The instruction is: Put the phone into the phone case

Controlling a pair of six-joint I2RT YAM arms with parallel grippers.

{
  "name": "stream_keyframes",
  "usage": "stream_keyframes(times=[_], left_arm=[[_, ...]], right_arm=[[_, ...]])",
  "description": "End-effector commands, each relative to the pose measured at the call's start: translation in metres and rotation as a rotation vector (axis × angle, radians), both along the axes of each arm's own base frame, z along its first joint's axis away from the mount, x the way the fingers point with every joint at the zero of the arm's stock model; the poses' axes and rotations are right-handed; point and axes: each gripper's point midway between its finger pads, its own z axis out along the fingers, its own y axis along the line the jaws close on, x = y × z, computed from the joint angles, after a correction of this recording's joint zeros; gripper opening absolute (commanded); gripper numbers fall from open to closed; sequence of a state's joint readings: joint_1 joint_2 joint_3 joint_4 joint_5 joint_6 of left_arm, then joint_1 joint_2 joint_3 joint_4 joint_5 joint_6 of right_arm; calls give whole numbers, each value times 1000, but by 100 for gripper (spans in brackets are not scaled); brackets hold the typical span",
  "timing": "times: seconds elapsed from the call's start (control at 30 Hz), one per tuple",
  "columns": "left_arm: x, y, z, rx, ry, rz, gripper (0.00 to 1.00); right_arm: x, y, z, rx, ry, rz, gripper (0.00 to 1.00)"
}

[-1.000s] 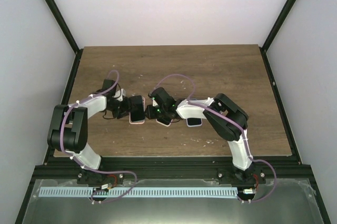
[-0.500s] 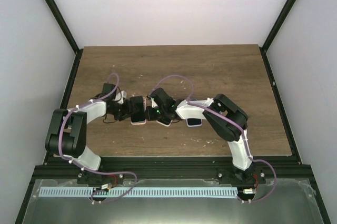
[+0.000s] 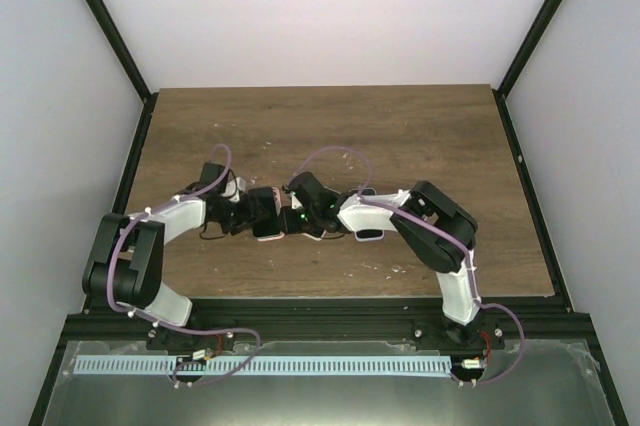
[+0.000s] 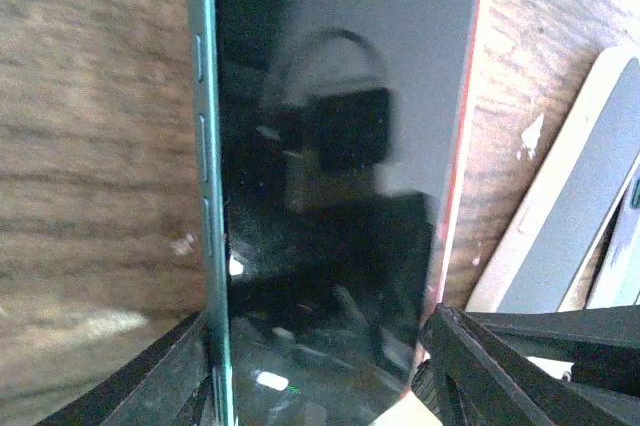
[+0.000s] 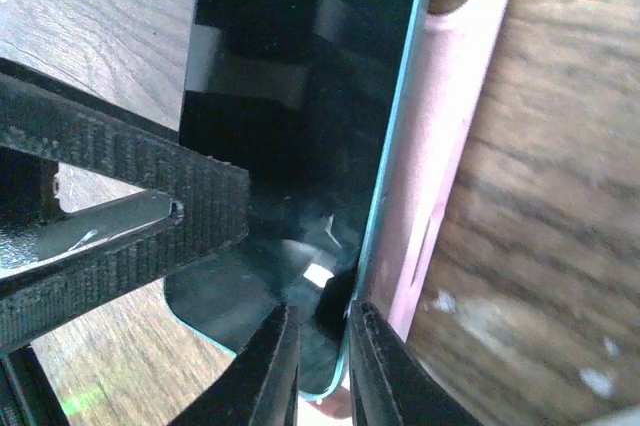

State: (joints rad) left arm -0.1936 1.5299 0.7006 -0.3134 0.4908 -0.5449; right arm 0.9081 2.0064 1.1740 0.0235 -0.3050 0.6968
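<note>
1. A brown wood-grain table fills the middle of the top view, and its surface is marked with pale scuffs and specks.
2. White walls close the space at the back and on both sides, with black frame posts slanting along the corners.
3. A pale-rimmed flat device lies on the table right of centre, partly hidden. In the left wrist view it shows at the right edge as a cream rim around a grey face.
4. A grey metal shelf runs along the near edge and carries a white toothed strip.
</note>
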Motion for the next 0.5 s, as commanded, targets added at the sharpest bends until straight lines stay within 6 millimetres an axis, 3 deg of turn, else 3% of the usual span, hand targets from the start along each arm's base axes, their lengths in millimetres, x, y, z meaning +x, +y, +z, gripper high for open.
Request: stream_keyframes(times=[0.0,0.1,0.3,0.47], left_arm=[[-4,-4,13,9,-17,-6,59],[2,6,17,72,-33,11,59],[12,17,14,139,-24,32,61],[22,20,10,131,-22,44,55]], right_arm=[[-5,-7,19,-10,-58,-30,18],[4,-11,27,-14,-93,-49,23],[25,-14,23,-22,-88,-92,31],[41,-16,18,-14,-79,-102,34]])
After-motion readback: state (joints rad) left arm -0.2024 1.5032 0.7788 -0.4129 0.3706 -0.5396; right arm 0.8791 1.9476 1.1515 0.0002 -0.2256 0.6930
